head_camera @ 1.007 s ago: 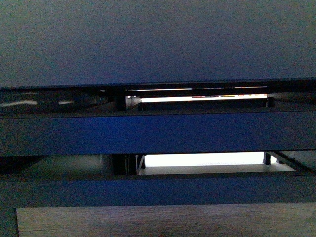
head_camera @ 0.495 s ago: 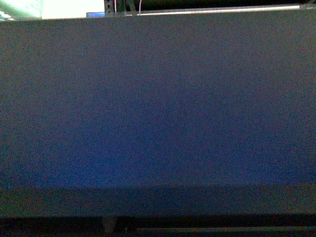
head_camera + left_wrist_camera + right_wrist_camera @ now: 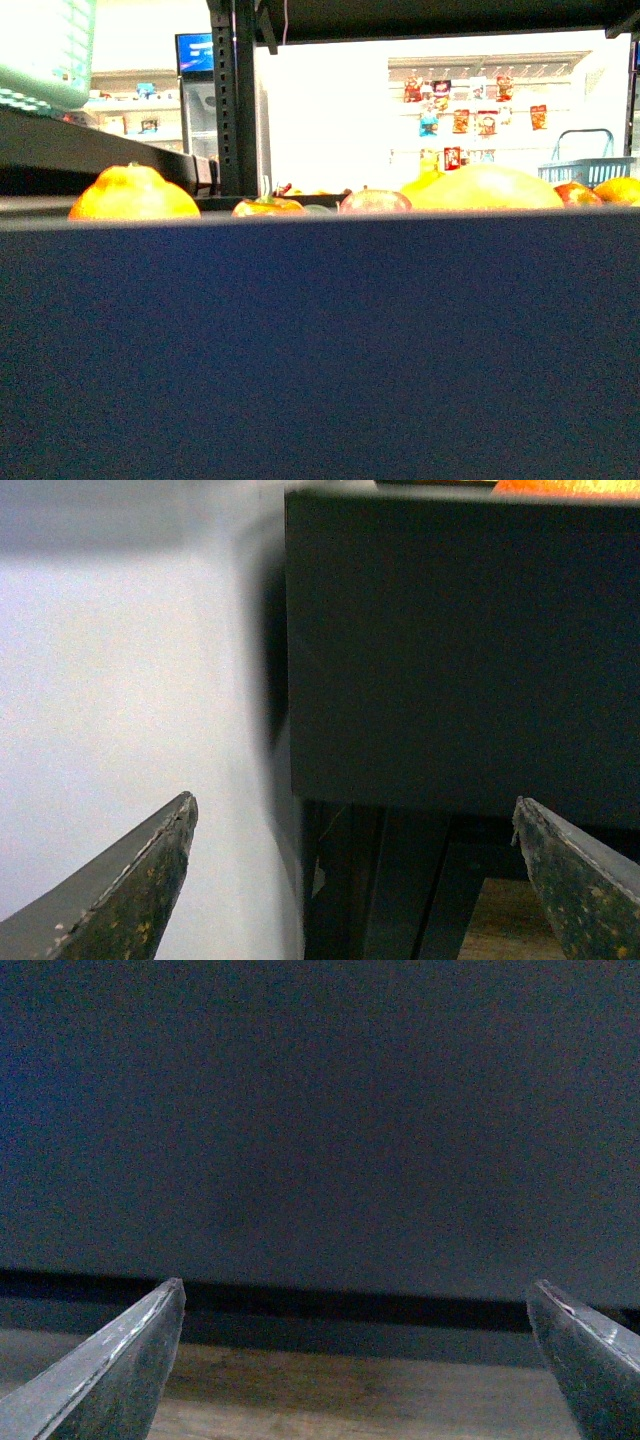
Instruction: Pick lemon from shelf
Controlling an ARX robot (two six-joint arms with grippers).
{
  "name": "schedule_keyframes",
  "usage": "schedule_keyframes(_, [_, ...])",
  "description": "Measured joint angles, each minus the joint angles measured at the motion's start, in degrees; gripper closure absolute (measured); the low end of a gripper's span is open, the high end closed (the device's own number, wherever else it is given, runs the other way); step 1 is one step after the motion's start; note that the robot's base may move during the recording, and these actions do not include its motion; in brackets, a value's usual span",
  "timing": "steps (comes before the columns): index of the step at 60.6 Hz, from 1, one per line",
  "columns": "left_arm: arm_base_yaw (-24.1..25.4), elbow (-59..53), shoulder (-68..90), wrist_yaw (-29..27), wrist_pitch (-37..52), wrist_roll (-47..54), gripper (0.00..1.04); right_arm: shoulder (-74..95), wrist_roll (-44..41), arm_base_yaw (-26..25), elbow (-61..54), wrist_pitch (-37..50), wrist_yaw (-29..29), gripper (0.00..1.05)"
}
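Note:
The black shelf's (image 3: 320,340) flat front panel fills the lower half of the front view, with a black upright post (image 3: 238,100) behind it. Only the tops of fruit show over its edge. A broad yellow dome (image 3: 485,190) right of centre looks like the lemon; its lower part is hidden. My left gripper (image 3: 352,815) is open and empty, facing a corner of the dark tray (image 3: 450,650), below its rim. My right gripper (image 3: 357,1290) is open and empty, close to the dark panel (image 3: 320,1120). Neither gripper shows in the front view.
An orange (image 3: 133,196) sits at the left, with reddish apples (image 3: 375,202) in the middle and more fruit (image 3: 618,190) at the far right. An orange sliver (image 3: 560,488) shows above the tray in the left wrist view. Wood-grain surface (image 3: 350,1390) lies below the panel. A pale wall (image 3: 120,680) stands beside the shelf.
The front view has risen along the shelf: from the lower tiers, past a blank panel, to the panel's top edge where fruit now shows.

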Motion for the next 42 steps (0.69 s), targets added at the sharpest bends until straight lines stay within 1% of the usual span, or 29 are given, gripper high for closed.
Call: schedule_keyframes(42, [0.00, 0.00, 0.00, 0.02, 0.00, 0.00, 0.08, 0.00, 0.00, 0.00, -0.02, 0.00, -0.02, 0.02])
